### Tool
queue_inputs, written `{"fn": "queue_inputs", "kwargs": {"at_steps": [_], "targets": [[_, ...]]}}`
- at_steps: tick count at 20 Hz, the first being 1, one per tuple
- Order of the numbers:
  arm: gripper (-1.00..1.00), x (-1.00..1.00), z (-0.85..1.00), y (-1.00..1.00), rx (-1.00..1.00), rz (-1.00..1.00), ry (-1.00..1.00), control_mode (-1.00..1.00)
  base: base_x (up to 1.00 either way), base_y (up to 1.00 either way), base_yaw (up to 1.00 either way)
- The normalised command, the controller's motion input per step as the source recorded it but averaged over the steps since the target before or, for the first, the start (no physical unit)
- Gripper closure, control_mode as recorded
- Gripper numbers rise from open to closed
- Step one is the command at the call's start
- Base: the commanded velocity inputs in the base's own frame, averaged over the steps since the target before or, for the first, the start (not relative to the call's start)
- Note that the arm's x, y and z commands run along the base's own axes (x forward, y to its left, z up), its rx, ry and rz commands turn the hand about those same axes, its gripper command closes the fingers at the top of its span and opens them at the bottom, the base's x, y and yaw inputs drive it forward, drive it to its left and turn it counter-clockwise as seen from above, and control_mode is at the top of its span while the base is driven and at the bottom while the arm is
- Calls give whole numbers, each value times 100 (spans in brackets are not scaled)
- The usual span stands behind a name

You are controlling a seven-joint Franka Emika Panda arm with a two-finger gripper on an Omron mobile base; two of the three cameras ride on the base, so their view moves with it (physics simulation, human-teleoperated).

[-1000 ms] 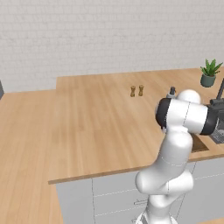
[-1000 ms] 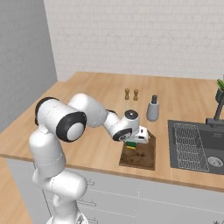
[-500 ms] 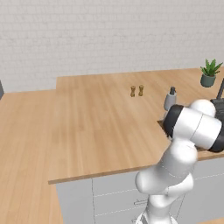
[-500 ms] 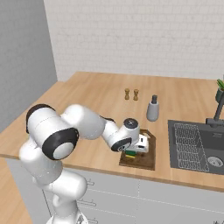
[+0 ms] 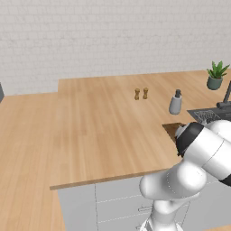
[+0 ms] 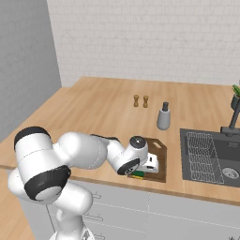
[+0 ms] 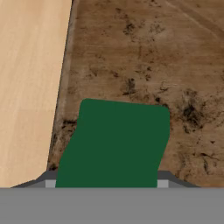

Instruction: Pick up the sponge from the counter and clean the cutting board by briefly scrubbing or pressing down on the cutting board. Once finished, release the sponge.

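**Sponge down on the cutting board**

Where the light wood table (image 6: 93, 108) meets the board's left edge, the sponge (image 6: 137, 175) sits on the dark cutting board (image 6: 161, 161), near its front corner. The end effector (image 6: 143, 169) is low over it, closed on the sponge. Further right stand a grey bottle (image 6: 163, 117) and the sink (image 6: 213, 157).

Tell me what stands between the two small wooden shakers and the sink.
A grey soap dispenser stands on the counter between the shakers and sink, in the right base view.

No legible text or labels
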Motion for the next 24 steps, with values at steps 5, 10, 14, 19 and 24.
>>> {"fn": "queue_inputs", "kwargs": {"at_steps": [5, 10, 14, 19, 24], "targets": [[100, -15, 31, -18, 0, 0, -6, -100, 0, 0, 0], [100, 4, 52, -30, 0, 0, 0, -100, 0, 0, 0], [100, 0, 9, 0, 0, 0, -1, -100, 0, 0, 0], [100, 0, -29, -7, 0, -1, 0, -100, 0, 0, 0], [100, 55, 5, -1, 0, 0, 0, -100, 0, 0, 0]]}}
